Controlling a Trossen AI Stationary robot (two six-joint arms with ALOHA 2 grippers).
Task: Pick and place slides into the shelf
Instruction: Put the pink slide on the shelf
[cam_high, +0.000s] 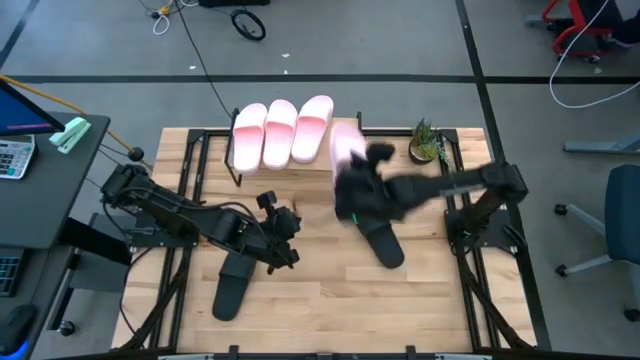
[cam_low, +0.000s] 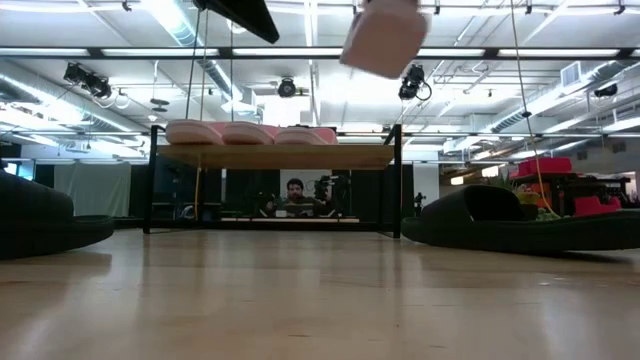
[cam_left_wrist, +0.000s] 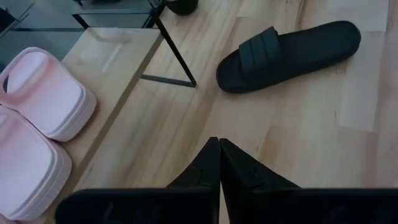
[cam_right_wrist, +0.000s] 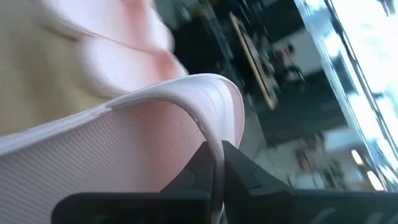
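Three light pink slides (cam_high: 282, 130) lie side by side on the shelf (cam_high: 290, 172) at the table's far side. A fourth pink slide (cam_high: 346, 150) hangs in the air by the shelf's right end, with my right gripper (cam_right_wrist: 217, 163) shut on it; in the low view this slide (cam_low: 384, 36) is well above the shelf top (cam_low: 275, 156). One black slide (cam_high: 385, 243) lies on the table under my right arm, another black slide (cam_high: 232, 285) at the near left. My left gripper (cam_left_wrist: 219, 152) is shut on nothing, above the table's middle. My right gripper pinches the pink slide's strap at its thin edge (cam_right_wrist: 214, 140) between its two fingers, coming from the table's right side, nearly level. The slide is lifted clear of the table and the shelf, tilted.
A small potted plant (cam_high: 427, 143) stands right of the shelf. A desk with a calculator (cam_high: 12, 155) is off the table's left edge. A person (cam_low: 295, 195) sits beyond the table, seen under the shelf. Bare wood lies along the near edge between the black slides.
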